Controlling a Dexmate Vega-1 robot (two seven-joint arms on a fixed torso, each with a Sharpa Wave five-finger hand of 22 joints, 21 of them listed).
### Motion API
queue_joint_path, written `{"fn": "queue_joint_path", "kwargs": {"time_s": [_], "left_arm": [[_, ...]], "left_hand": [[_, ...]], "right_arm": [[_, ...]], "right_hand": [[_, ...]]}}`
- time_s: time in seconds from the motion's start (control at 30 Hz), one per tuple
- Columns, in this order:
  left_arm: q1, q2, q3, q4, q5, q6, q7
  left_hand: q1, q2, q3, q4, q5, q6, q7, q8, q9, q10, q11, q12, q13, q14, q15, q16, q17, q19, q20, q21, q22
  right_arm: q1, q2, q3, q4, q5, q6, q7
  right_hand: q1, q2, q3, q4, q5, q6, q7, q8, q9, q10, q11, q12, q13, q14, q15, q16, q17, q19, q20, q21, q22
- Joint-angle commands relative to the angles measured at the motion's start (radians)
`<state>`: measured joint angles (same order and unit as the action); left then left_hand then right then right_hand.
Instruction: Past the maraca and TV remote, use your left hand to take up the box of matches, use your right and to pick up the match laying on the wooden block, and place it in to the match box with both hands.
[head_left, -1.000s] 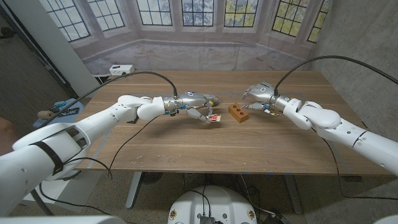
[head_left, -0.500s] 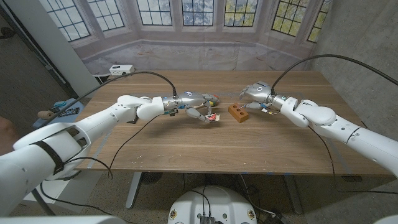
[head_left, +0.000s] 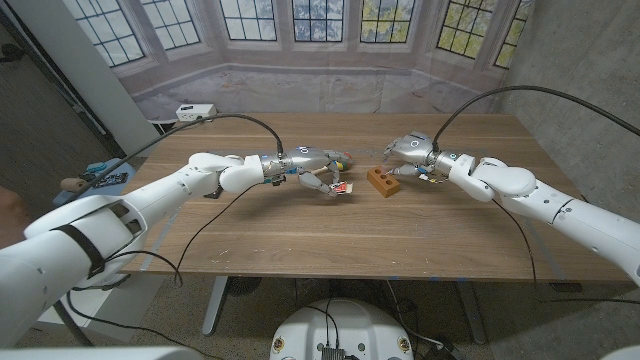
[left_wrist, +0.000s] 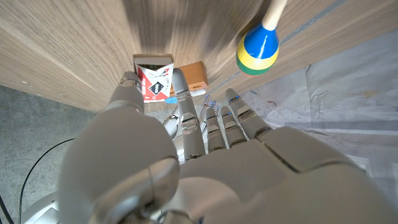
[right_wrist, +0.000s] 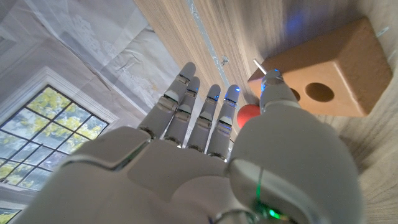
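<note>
The left hand (head_left: 318, 165) is still pinching the matchbox (head_left: 342, 189) just above the table. The right hand (head_left: 410, 151), fingers spread and empty, is moving closer to the wooden block (head_left: 382, 181), nearing the match (right_wrist: 259, 66) lying on top.

Wooden table (head_left: 330, 225), plank grain running left-right. Wooden block (head_left: 382, 181) sits on it just off the right hand's (head_left: 410, 151) fingertips, between the two hands; two round holes show in one face in the right wrist view. Match (right_wrist: 260, 66) lies on the block's top edge, right by that hand's thumb. Maraca (left_wrist: 260, 45), blue head with yellow and green bands, lies on the table just past the left hand's (head_left: 312, 165) fingertips. Black cable (head_left: 205, 225) trails across the tabletop below the left forearm.
</note>
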<state>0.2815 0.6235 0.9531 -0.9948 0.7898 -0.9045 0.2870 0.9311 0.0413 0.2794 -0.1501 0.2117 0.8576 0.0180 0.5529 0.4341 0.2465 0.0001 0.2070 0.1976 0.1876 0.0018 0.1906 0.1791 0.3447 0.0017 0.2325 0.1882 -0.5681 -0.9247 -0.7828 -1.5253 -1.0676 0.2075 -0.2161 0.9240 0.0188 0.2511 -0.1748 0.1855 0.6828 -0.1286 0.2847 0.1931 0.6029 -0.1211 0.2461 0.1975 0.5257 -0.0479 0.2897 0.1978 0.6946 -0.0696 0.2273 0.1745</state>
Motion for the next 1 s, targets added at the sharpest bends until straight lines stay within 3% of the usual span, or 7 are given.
{"fn": "queue_joint_path", "kwargs": {"time_s": [0.03, 1.0], "left_arm": [[-0.007, -0.005, 0.009, 0.009, -0.001, -0.001, 0.003], [0.004, -0.003, 0.003, -0.006, -0.019, 0.008, -0.019]], "left_hand": [[0.016, 0.023, -0.005, 0.002, 0.008, 0.001, -0.005, 0.005, 0.005, 0.004, -0.001, -0.001, 0.002, 0.004, -0.004, 0.000, 0.003, 0.005, -0.005, -0.001, 0.005], [0.017, 0.025, -0.009, 0.002, 0.008, -0.001, -0.005, 0.009, 0.007, 0.007, -0.005, -0.001, 0.002, 0.007, -0.004, 0.001, 0.003, 0.006, -0.005, -0.001, 0.005]], "right_arm": [[0.008, -0.002, -0.012, 0.017, 0.004, 0.015, -0.018], [0.033, 0.006, -0.040, 0.077, 0.007, 0.055, -0.054]], "right_hand": [[0.014, -0.002, 0.001, 0.004, 0.008, 0.009, -0.001, 0.004, 0.003, 0.010, -0.003, -0.002, 0.006, 0.011, -0.137, 0.008, 0.006, 0.013, -0.035, 0.008, 0.004], [0.030, -0.001, -0.007, 0.012, 0.008, 0.037, 0.001, 0.007, 0.005, 0.036, -0.002, -0.003, 0.007, 0.033, -0.151, 0.017, 0.012, 0.028, -0.048, 0.009, 0.005]]}}
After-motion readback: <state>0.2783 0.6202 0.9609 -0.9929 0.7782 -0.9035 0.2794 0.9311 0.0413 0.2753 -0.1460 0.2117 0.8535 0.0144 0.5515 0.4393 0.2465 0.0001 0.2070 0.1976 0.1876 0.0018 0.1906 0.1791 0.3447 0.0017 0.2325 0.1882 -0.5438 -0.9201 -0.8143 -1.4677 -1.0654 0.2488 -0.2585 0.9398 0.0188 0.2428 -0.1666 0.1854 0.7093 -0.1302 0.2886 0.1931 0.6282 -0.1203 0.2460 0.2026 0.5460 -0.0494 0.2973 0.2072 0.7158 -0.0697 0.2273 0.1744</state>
